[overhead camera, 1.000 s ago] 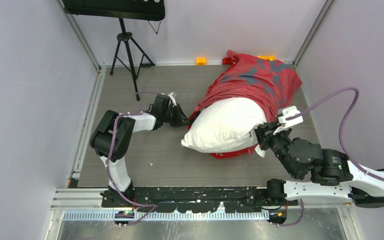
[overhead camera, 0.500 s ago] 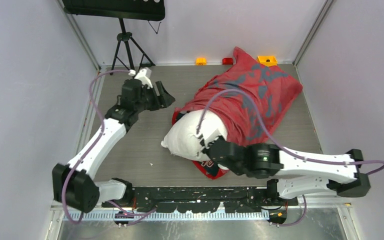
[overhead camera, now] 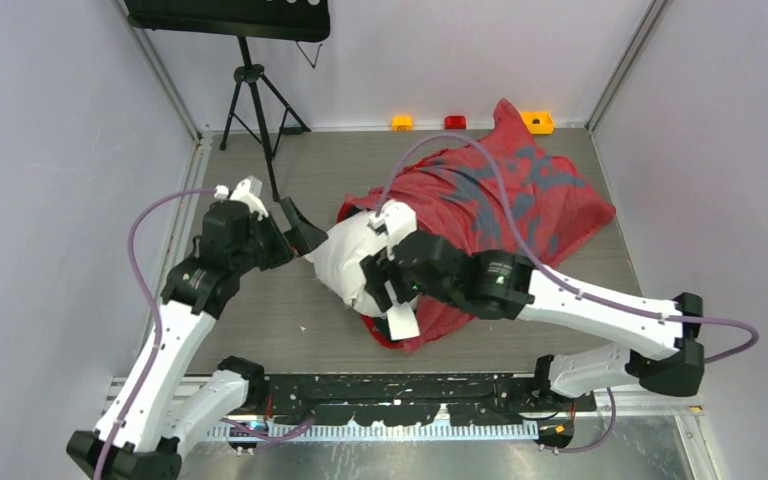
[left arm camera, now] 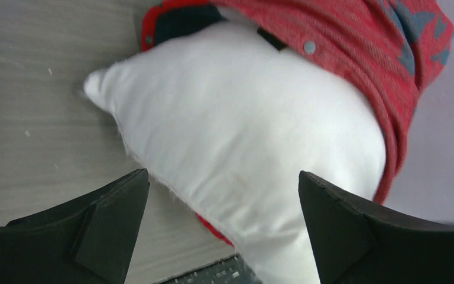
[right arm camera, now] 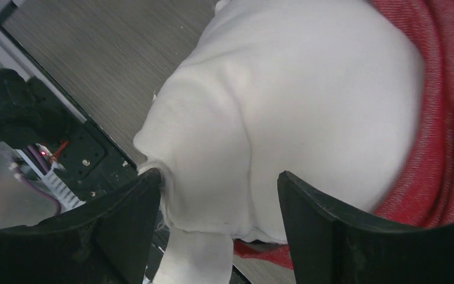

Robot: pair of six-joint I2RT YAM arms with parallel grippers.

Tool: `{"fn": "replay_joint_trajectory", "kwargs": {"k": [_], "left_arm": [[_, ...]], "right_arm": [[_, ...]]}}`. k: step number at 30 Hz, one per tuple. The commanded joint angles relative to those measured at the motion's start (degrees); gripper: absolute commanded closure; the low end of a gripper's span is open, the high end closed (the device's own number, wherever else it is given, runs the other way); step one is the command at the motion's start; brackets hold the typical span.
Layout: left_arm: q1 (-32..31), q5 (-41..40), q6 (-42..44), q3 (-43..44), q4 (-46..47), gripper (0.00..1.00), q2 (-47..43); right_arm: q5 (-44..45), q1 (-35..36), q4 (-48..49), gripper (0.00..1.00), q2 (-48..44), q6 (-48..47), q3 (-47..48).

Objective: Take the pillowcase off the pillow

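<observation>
The white pillow (overhead camera: 343, 262) lies mid-table, its far half still inside the red printed pillowcase (overhead camera: 530, 195). My left gripper (overhead camera: 298, 238) is open at the pillow's bare left end. In the left wrist view the pillow (left arm camera: 242, 130) bulges between the wide-apart jaws of that gripper (left arm camera: 221, 183), with the pillowcase (left arm camera: 360, 47) bunched behind it. My right gripper (overhead camera: 380, 290) reaches over the pillow's near end. In the right wrist view this gripper (right arm camera: 219, 183) is open astride the pillow (right arm camera: 295, 100), whose seam brushes the left finger. A small white tag (right arm camera: 195, 254) hangs between the jaws, and the pillowcase (right arm camera: 443, 118) lies at right.
A black tripod (overhead camera: 252, 95) stands at the back left. Small orange (overhead camera: 401, 122), red (overhead camera: 454, 122) and yellow (overhead camera: 537, 121) blocks sit along the back wall. The black base rail (overhead camera: 390, 385) runs along the near edge. Walls close both sides.
The right gripper, shut on the pillow's end a second ago, now stands open. The left gripper opened wide and came back to the pillow's left end. The pillow shifted to the left.
</observation>
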Motion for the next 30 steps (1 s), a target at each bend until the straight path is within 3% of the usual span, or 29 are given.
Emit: {"fn": "replay_joint_trajectory", "kwargs": {"k": [1,7,11,17,24,30], "left_arm": [[0.13,7.07,-8.41,-4.57,-2.37,0.0,-6.63],[0.13,17.39,-19.81,-12.49,5.57,0.0,-13.33],[-0.01,20.69,-23.55,-17.26,7.22,0.0,-14.56],[-1.62,20.48,-27.04,-23.19,10.94,0.0,-16.23],[-5.29,17.79,-30.85,-27.81,13.74,0.0,-15.53],[-10.31,13.98,-36.26,-31.91,23.9,0.0,-13.1]], "right_arm": [[-4.76,-4.24,-0.64,0.24,-6.47,3.43,4.12],[-6.53,-8.82,-3.5,0.22,-10.27,4.99,4.41],[-2.61,-11.54,-6.58,0.19,-8.86,5.47,5.75],[7.77,-12.49,-12.73,0.19,-1.0,3.78,9.5],[8.74,-17.06,-8.31,0.21,5.13,3.48,5.96],[11.27,-18.79,-3.68,0.25,5.36,4.75,2.3]]}}
